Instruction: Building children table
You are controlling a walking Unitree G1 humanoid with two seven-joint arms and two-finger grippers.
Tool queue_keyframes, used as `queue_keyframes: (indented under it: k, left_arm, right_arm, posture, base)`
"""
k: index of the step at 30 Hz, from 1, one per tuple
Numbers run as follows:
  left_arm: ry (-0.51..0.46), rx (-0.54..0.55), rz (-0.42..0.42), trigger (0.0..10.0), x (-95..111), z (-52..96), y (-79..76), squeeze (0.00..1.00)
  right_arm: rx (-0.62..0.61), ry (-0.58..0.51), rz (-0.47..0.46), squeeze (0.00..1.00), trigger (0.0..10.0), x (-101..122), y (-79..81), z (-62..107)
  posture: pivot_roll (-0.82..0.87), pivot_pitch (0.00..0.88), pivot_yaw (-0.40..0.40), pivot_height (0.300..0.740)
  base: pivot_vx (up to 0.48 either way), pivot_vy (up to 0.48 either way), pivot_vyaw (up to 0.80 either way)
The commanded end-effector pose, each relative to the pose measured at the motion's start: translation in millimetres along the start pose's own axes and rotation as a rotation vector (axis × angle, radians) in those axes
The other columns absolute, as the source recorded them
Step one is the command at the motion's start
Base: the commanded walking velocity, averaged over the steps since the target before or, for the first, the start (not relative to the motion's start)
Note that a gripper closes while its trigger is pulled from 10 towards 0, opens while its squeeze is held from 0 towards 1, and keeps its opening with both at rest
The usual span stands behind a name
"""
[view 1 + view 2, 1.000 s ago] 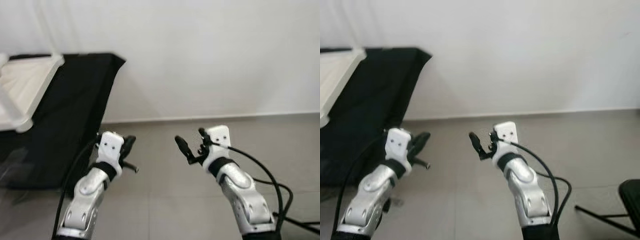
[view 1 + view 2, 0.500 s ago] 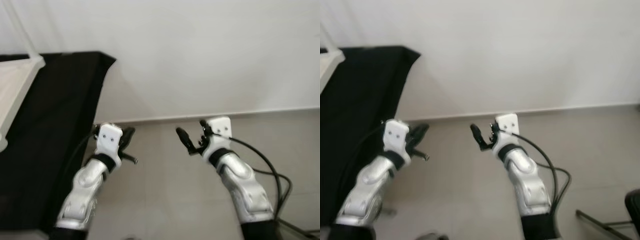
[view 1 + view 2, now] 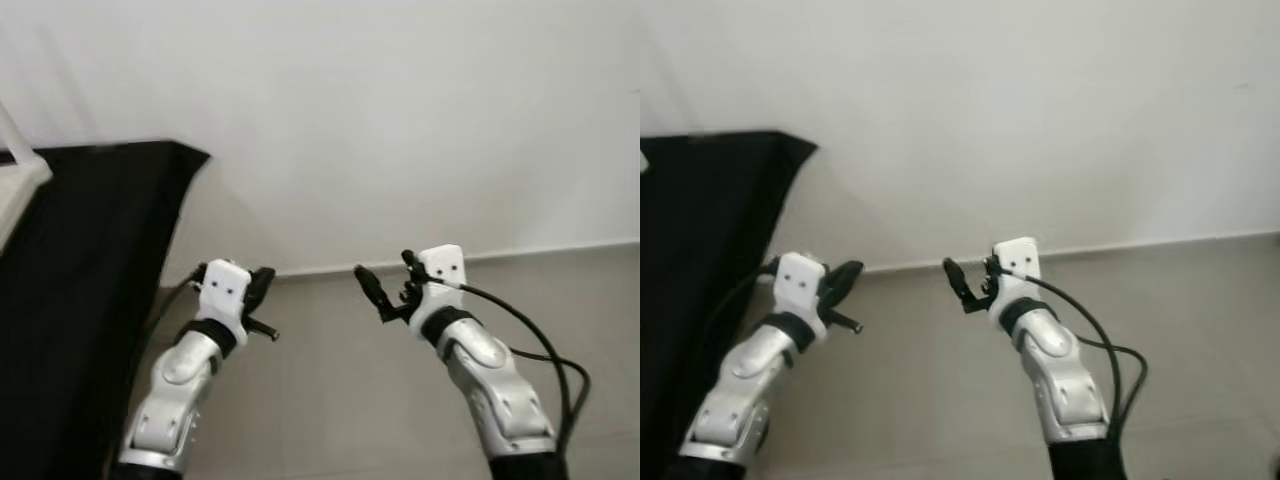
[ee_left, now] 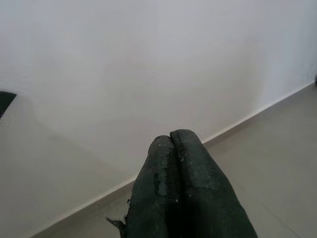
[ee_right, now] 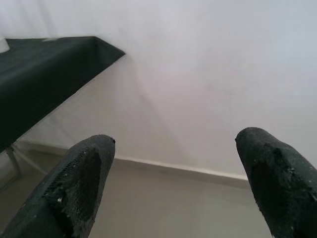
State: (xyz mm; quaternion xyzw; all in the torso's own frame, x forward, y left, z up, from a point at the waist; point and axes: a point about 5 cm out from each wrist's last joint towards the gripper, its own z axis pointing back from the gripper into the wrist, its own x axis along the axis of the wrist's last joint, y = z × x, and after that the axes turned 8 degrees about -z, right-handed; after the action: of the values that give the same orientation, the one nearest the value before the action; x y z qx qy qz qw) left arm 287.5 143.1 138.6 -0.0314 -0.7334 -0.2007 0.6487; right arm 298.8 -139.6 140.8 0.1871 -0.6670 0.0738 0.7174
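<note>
- While both arms are raised over the grey tiled floor [image 3: 330,400], the white wall [image 3: 400,120] stands just ahead, its baseboard [image 3: 540,250] marking where the floor ends
- left gripper [image 3: 262,300] is pressed shut, holding nothing, just off the corner of the black cloth [image 3: 90,300]
- right gripper [image 3: 385,285] is spread wide and empty, farther from the cloth
- a pale piece of the children's table [image 3: 15,185] lies on the cloth's far side
- a black cable [image 3: 540,340] loops beside the right arm

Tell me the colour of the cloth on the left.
Black, plain with no pattern. The cloth shows best in the left eye view.
</note>
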Motion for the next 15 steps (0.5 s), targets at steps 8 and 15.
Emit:
queue_keyframes:
  k: [8,15]
  left_arm:
    - [-0.002,0.004,-0.013,10.0,0.6,-0.1,1.5,0.00]
    - [-0.004,0.004,-0.014,10.0,1.0,-0.3,1.7,0.00]
  right_arm:
    - [0.050,-0.003,0.002,0.00,10.0,0.6,6.1,-0.4]
    - [0.081,-0.013,0.007,0.00,10.0,1.8,9.3,0.1]
  posture:
    - [0.01,0.110,-0.002,0.740]
    - [0.01,0.110,-0.003,0.740]
  base:
    - [0.400,0.000,0.00]
    - [0.399,0.000,0.34]
